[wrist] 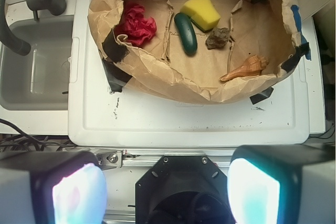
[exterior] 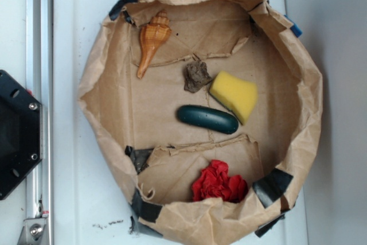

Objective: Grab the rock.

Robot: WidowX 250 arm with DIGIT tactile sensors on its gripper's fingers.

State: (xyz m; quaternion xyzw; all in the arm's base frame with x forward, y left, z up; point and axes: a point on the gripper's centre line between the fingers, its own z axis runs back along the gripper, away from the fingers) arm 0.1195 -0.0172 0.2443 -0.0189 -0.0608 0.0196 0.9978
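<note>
Rock (exterior: 196,76) unobscured, tool (wrist: 167,190) pads blurred

place: probably lab toy-kitchen | cues: sink (wrist: 31,77), faucet (wrist: 23,3), white counter (wrist: 184,124), aluminium rail (exterior: 37,55)

A white moulded worktop (exterior: 80,199) fills most of the exterior view, scuffed with a few dark specks near the lower middle of the frame, and a pale metal rail (exterior: 39,55) runs down its left edge. In the wrist view a recessed grey sink (wrist: 31,72) sits in the upper left beside that worktop, with a dark grey curved faucet (wrist: 23,3) arching over it. The light is soft and even, leaving only faint shadows on the pale grey surface (exterior: 338,38) at the right of the exterior frame.
</note>
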